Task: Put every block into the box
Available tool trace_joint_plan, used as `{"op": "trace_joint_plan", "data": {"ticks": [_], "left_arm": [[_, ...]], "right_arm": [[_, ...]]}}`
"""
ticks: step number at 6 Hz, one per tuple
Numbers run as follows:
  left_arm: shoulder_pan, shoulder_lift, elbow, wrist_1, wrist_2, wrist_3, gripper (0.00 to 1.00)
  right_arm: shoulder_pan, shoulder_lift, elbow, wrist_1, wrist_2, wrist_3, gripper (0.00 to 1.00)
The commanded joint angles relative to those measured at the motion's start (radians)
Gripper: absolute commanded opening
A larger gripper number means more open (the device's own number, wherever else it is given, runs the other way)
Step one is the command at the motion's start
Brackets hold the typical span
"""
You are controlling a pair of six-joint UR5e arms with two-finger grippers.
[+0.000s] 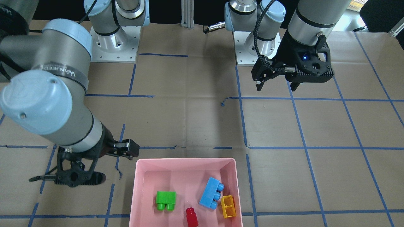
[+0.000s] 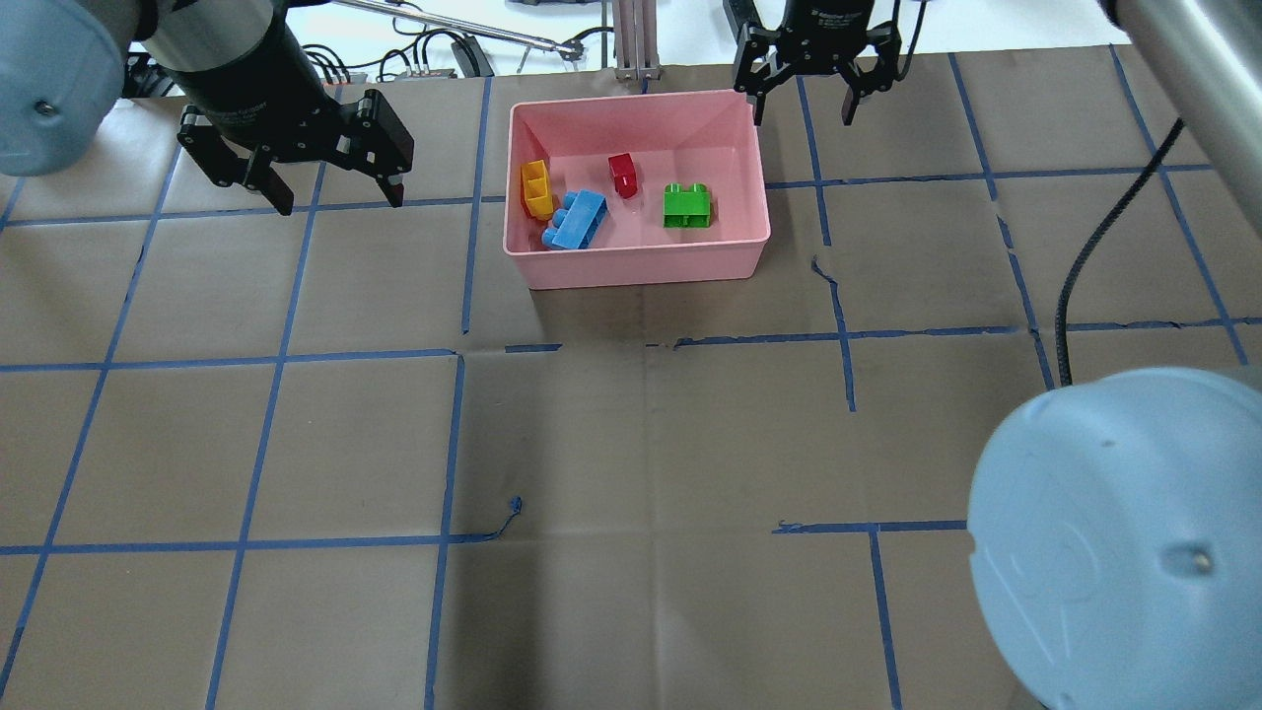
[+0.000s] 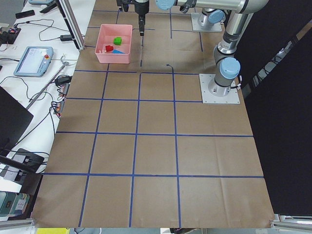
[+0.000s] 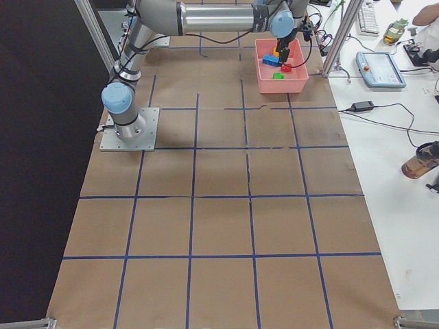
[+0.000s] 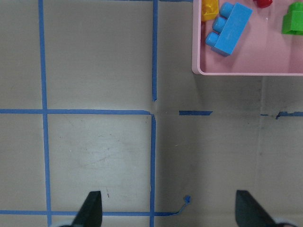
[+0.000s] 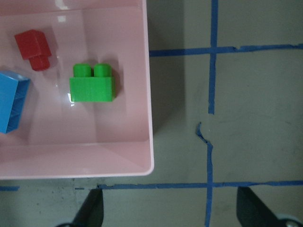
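Observation:
The pink box [image 2: 641, 264] stands at the far middle of the table. In it lie the yellow block [image 2: 535, 187], the blue block [image 2: 577, 219], the red block [image 2: 622, 175] and the green block [image 2: 688, 205], all apart from the grippers. My left gripper [image 2: 337, 197] is open and empty, raised to the left of the box. My right gripper [image 2: 804, 99] is open and empty, raised by the box's right side. The right wrist view shows the green block [image 6: 92, 84] and the box's near right corner [image 6: 150, 163] between its open fingertips.
Brown paper with a grid of blue tape [image 2: 454, 444] covers the table. My right arm's elbow [image 2: 1114, 532] and its cable [image 2: 1075, 286] fill the overhead view's lower right. An aluminium post [image 2: 636, 35] stands behind the box. Both arm bases [image 1: 115, 44] are bolted at the table's near edge.

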Motion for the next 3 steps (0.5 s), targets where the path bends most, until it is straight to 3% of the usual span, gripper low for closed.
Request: {"op": "trace_joint_plan", "data": {"ticks": [1,3], "left_arm": [[0.002,0.013,-0.006,-0.007,0.003,0.0,1.0],[0.002,0.016,-0.003,-0.009,0.003,0.0,1.0]], "right_arm": [[-0.022,-0.236,0.227,0.01,-0.03,-0.01,0.99],[-0.022,-0.35,0.344,0.014,-0.03,-0.008,0.99]]}}
